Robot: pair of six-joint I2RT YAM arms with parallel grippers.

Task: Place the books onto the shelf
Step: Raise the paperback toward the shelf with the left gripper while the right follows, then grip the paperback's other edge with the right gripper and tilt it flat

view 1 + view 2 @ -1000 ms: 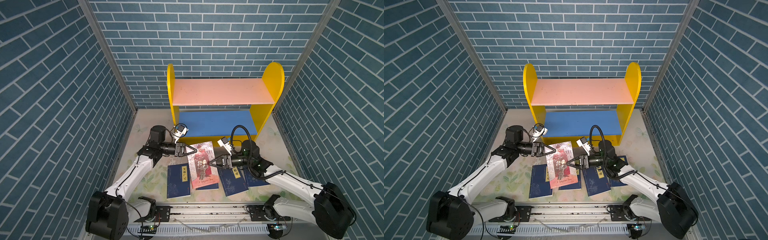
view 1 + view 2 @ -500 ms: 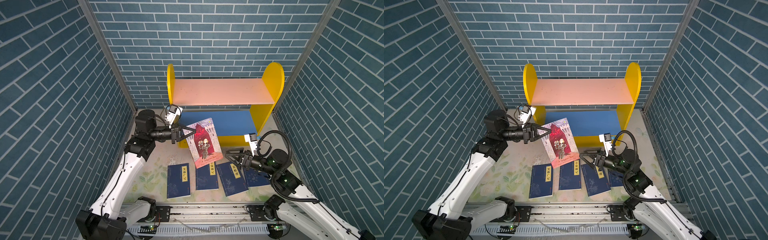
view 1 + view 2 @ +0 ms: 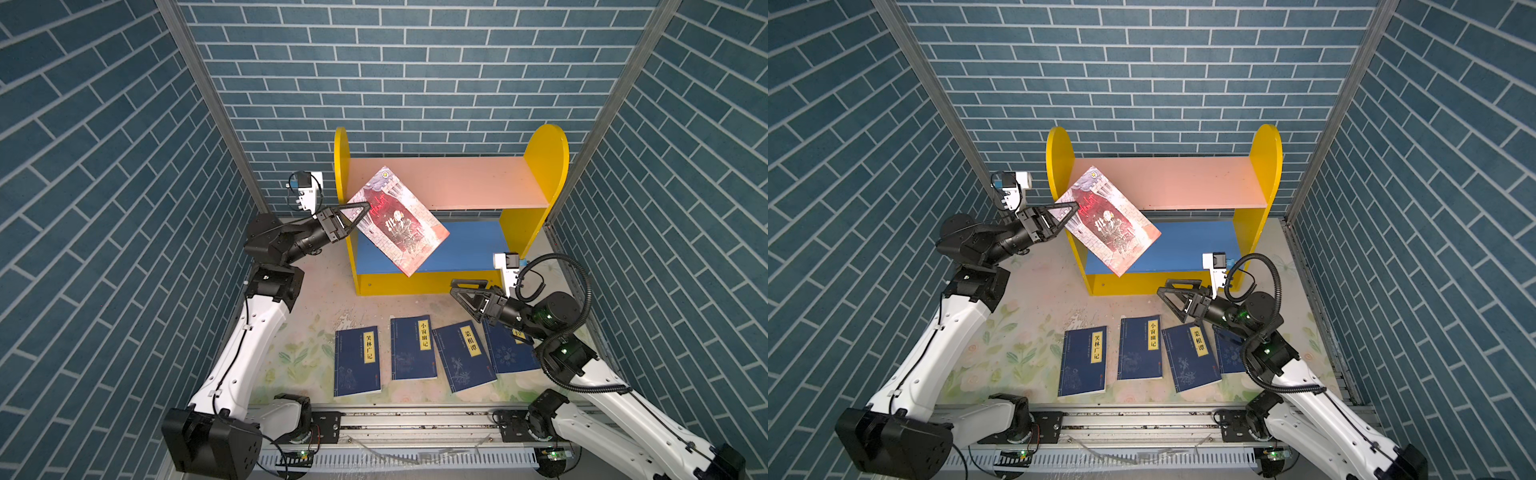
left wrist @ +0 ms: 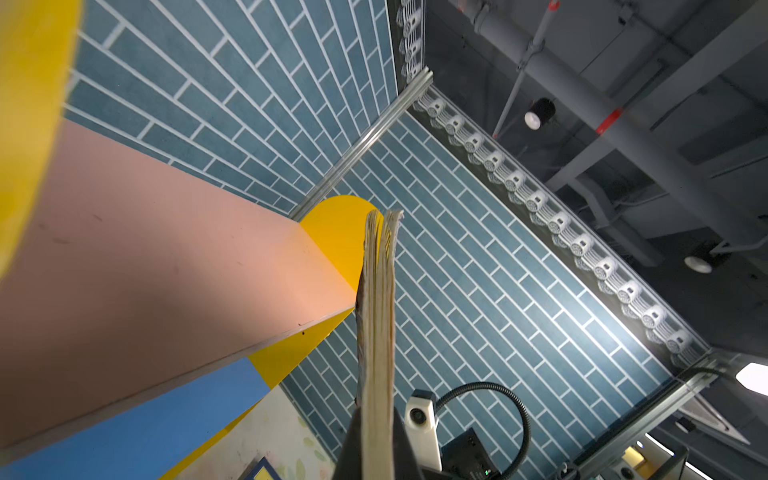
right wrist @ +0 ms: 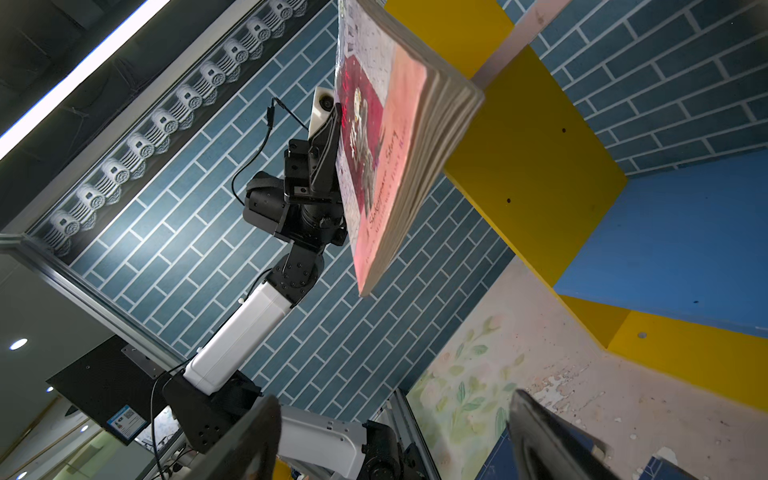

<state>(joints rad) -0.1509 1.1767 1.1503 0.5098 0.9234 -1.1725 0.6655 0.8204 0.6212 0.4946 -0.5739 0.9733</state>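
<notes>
Top views, both: saw L gripper (image 3: 360, 212) pinched tight on red book (image 3: 400, 227), gripping its edge near one corner. Noted book held in air, tilted, cover up, w/ upper corner in front of pink board (image 3: 465, 183) and lower corner in front of blue board (image 3: 469, 245), toward L side of shelf (image 3: 545, 166). Couldn't tell if book touched shelf. Found shelf standing at back edge of desk (image 3: 316, 299).

Found 4 navy books (image 3: 413, 348) lying flat, covers up, in a row along desk's front edge, from mid toward front R corner. Noted 1st two apart, 3rd tilted and touching 4th, 4th partly hidden under R arm (image 3: 552, 320). Saw R gripper (image 3: 463, 299) w/ jaws spread wide, holding nothing, hovering above desk btwn shelf's front and navy row, nearest 3rd and 4th.

L wrist view: saw red book (image 4: 376, 332) edge-on, pages slightly fanned, clamped btwn jaws, pink board (image 4: 166, 270) just beside it.

R wrist view: saw red book (image 5: 386, 145) w/ page edges fanned and L gripper (image 5: 332, 124) clamped on its far edge. Noted R fingers (image 5: 249, 440) well apart, nothing btwn them.
</notes>
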